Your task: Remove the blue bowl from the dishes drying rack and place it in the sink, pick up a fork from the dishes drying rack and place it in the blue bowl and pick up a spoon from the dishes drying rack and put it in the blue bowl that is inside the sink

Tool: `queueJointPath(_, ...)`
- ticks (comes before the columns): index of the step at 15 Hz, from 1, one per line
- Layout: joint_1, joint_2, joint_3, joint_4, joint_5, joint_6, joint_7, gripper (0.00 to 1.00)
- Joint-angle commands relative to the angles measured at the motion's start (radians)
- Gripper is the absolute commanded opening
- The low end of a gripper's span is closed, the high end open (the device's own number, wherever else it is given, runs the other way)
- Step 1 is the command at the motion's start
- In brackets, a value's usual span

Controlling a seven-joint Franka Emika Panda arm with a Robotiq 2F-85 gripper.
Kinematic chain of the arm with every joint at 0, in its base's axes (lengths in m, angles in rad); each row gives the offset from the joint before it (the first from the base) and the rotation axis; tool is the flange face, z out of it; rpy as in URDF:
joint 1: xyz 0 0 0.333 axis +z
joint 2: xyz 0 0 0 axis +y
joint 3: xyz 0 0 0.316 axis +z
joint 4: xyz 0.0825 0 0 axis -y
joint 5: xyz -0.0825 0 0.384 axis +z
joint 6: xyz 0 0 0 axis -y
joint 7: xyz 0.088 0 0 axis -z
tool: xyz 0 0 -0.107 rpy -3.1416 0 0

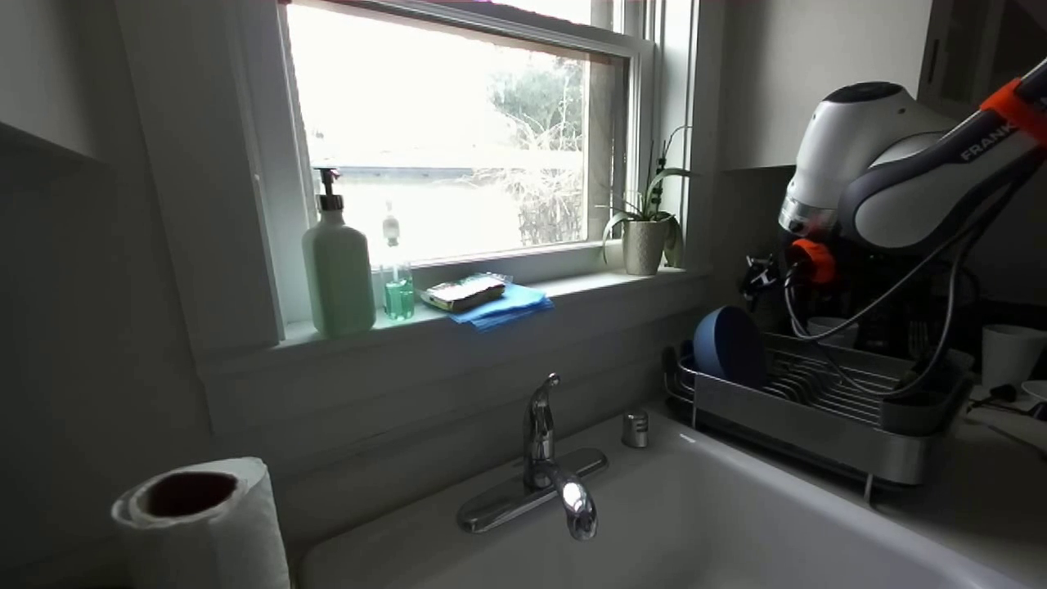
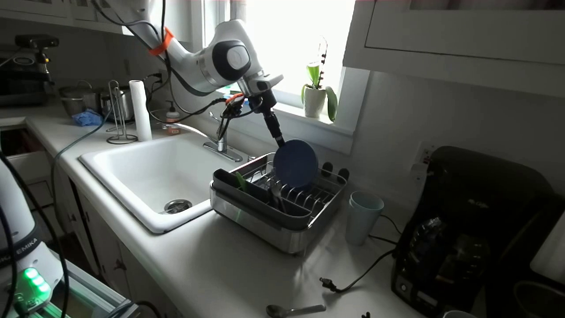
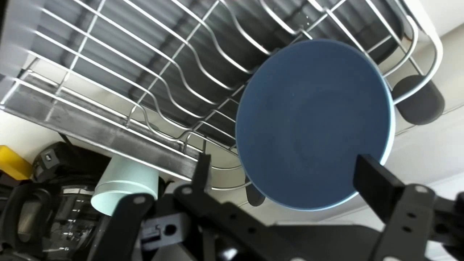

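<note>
In an exterior view, left to right, the white rectangular sink (image 2: 150,172) is followed by the silver metal-wire dishes drying rack (image 2: 265,233), the black two-fingered gripper (image 2: 280,140), spread and unladen, and the round blue bowl (image 2: 295,163), stood on edge in the rack, apparently for drainage, smooth and unpatterned.

Blown-out daylight from the window (image 1: 446,139), dim surroundings in both exterior views.
</note>
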Motion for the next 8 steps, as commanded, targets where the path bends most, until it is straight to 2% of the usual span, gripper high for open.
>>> queueJointPath(1, 0.052, 0.108, -0.052, 0.085, 0.016, 0.091, 0.047, 1.0)
queueJointPath(4, 0.093, 0.174, -0.088, 0.129, 0.029, 0.161, 0.044, 1.0)
queueJointPath(5, 0.062, 0.201, -0.056, 0.153, 0.01, 0.168, 0.077, 1.0)
queueJointPath(8, 0.06, 0.256, -0.05, 0.2, 0.034, 0.194, 0.079, 1.0)
